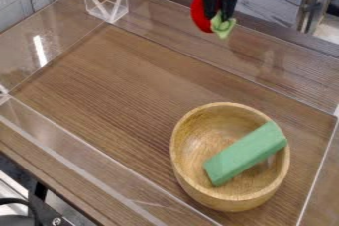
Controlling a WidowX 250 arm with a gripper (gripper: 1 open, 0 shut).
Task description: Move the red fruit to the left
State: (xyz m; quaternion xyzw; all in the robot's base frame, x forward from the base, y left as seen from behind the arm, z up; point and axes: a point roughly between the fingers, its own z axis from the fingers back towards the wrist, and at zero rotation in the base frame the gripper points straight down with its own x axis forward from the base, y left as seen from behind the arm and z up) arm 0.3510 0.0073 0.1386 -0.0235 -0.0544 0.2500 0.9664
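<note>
At the near right of the table sits a round wooden bowl [192,175]. A green block [247,152] lies in it at a slant, with one end up on the rim (it looks a bit too long for the bowl). Far off, right of the middle, the black gripper [215,4] has its fingers clamped on the red fruit [200,13]. The fruit's green leafy cap [224,26] points toward the near right. At the far left stands a small clear plastic stand [106,6], well apart from the fruit.

Fruit [203,14] red w/ green cap; block [247,153] plain green.
</note>
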